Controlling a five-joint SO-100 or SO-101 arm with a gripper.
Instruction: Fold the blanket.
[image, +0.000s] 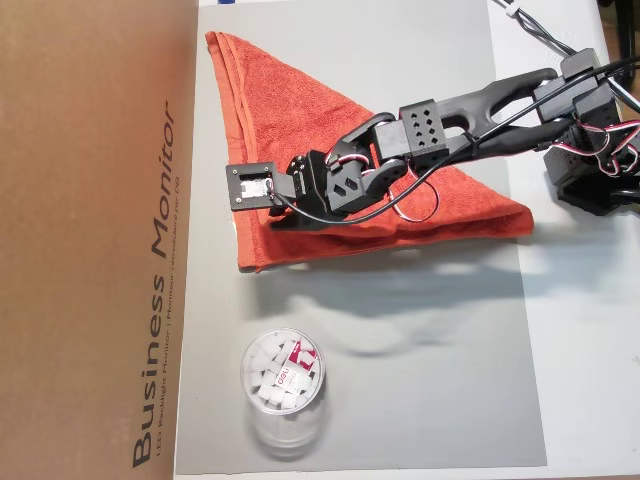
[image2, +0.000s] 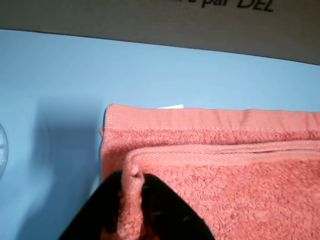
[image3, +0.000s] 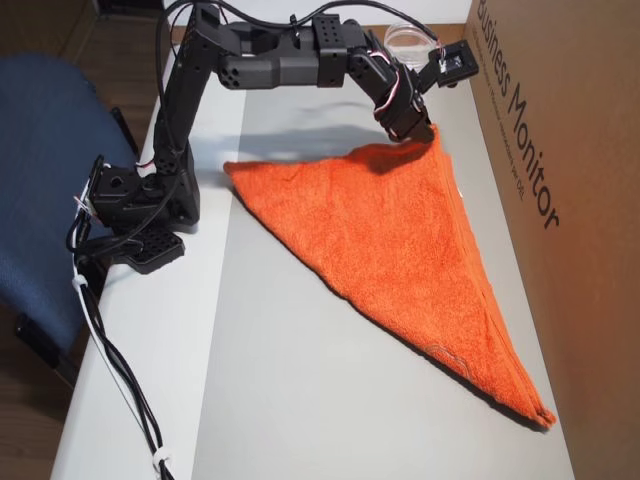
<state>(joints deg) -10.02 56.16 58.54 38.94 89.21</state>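
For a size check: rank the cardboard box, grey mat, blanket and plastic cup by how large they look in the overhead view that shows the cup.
1. grey mat
2. cardboard box, cropped by the frame
3. blanket
4. plastic cup

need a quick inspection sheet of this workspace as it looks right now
surface: grey mat on a white table.
job's things: blanket lies on the mat folded into a triangle, two layers stacked at the corner in the wrist view.
clutter: clear plastic cup holding small white pieces, standing on the mat apart from the blanket.
grippers: pincer shut on a blanket corner.
cables: black and red-white wires loop along the arm over the blanket; a bundle trails off the base along the table edge.
surroundings: brown cardboard box printed Business Monitor beside the mat; blue chair behind the arm base.
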